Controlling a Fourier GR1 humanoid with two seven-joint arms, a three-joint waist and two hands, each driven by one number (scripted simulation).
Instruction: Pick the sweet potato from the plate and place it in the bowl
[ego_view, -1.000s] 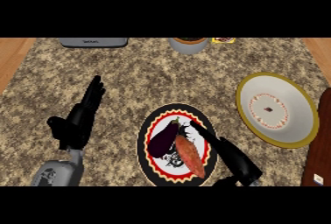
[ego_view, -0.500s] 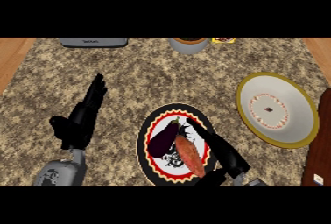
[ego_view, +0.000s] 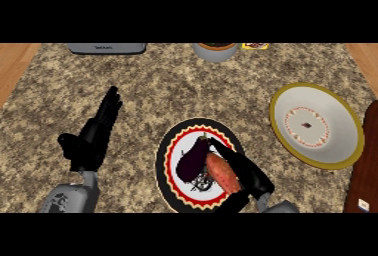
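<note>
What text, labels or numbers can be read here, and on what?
Nothing can be read.
grey appliance, far edge of the counter: faint light marking, too small to read.
white label on the dark brown object, right edge: too blurred to read.
plate and bowl: decorative patterns only, no text.

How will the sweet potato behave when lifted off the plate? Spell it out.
The sweet potato looks solid, so it is probably stiff. Its long, rounded, tapered shape may roll on the plate if nudged. It lies against the eggplant, which could shift with it.
</note>
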